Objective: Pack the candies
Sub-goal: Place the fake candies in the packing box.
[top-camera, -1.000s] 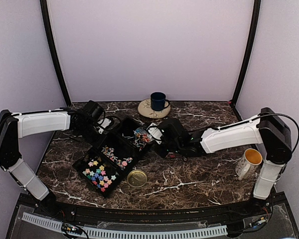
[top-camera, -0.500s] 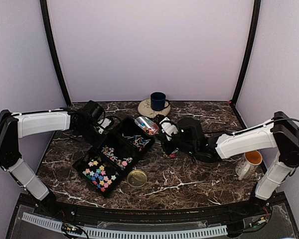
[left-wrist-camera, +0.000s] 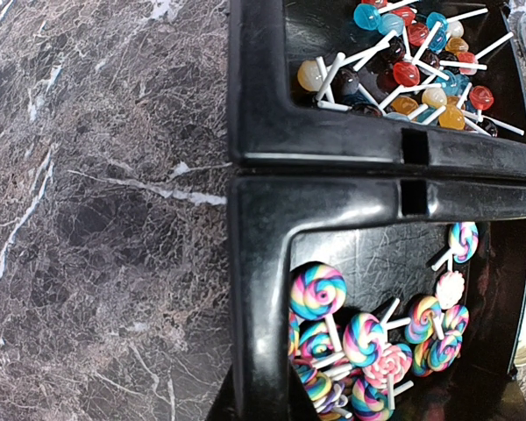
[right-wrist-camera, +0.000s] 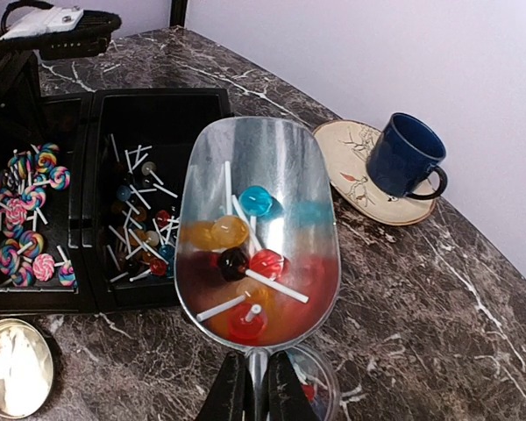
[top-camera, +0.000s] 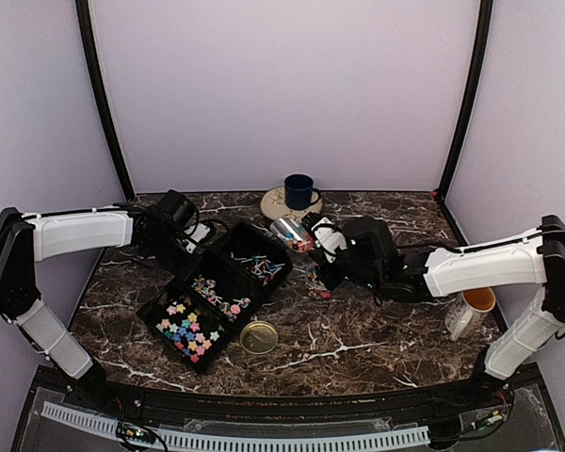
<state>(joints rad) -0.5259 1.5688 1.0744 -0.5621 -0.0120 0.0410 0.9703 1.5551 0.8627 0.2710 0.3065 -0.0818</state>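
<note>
The dark brown marble desk (top-camera: pixel 377 353) carries everything. A long black plastic tray with three boxes (left-wrist-camera: pixel 259 132) lies slantwise on its left half. The left fingers (top-camera: pixel 190 235) are at the tray's far left edge, squeezed close together; I cannot tell if they pinch the tray. The right fingers (right-wrist-camera: pixel 279 393) are tight around the thin handle of a shiny silver metal scoop (right-wrist-camera: pixel 259 175), which hangs in the air just beside the tray's far end. A dark blue mug (top-camera: pixel 298 191) stands on a pale round plate (top-camera: pixel 275 209) at the back. A white mug with a yellow inside (top-camera: pixel 471 306) stands far to the right. A round gold lid (top-camera: pixel 259 336) lies flat just beside the tray's near side. A small clear round jar (top-camera: pixel 317 282) stands below the scoop's handle. The candies (left-wrist-camera: pixel 412 70) are in many spots: ball lollipops with white sticks in the far box, swirly lollipops in the middle box, little pastel stars in the near box, more ball lollipops in the scoop
</note>
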